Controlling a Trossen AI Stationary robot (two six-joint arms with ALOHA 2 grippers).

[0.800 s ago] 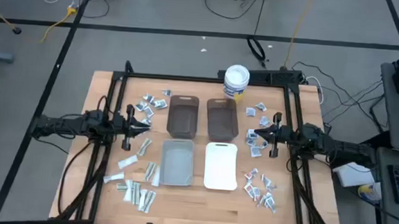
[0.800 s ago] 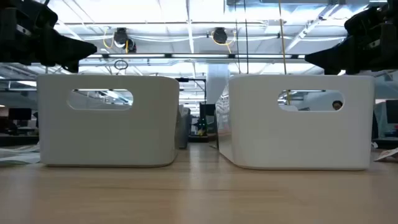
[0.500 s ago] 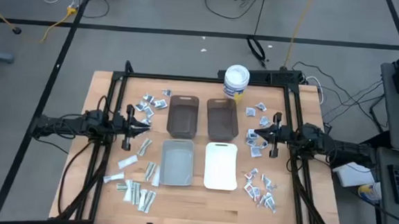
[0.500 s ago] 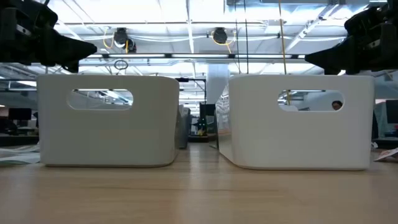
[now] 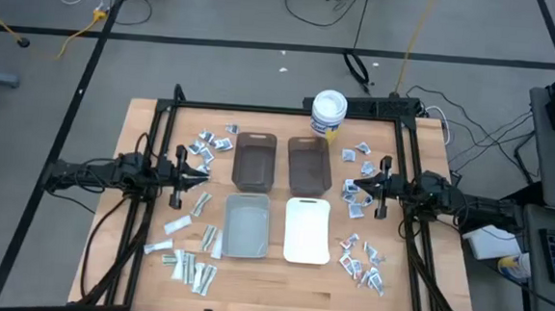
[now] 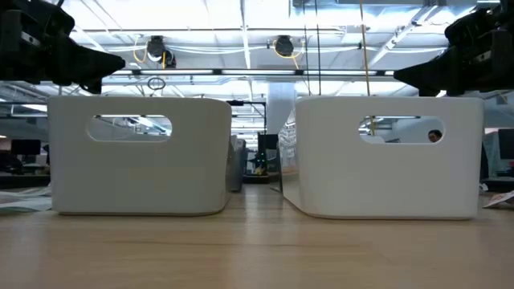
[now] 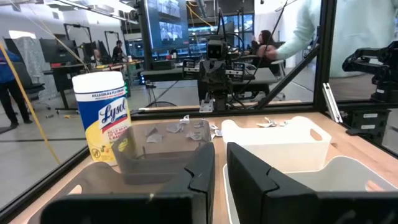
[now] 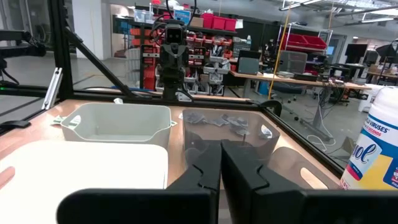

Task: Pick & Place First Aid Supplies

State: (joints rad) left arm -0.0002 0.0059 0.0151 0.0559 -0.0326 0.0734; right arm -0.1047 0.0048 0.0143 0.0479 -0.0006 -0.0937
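Four bins sit mid-worktop (image 5: 279,295): two brown bins (image 5: 254,161) at the back, a grey bin (image 5: 245,225) and a white bin (image 5: 306,231) in front. We see the first aid packets (image 5: 191,261) scattered on the wood either side of them, with another cluster (image 5: 361,259) on the right, all outside the bins. A Lysol wipes tub (image 5: 327,112) stands behind the brown bins. Our left end effector (image 5: 201,171) hovers beside the left brown bin, fingers nearly together with a thin gap, holding nothing. Our right end effector (image 5: 353,187) hovers by the right brown bin, fingers pressed together, empty.
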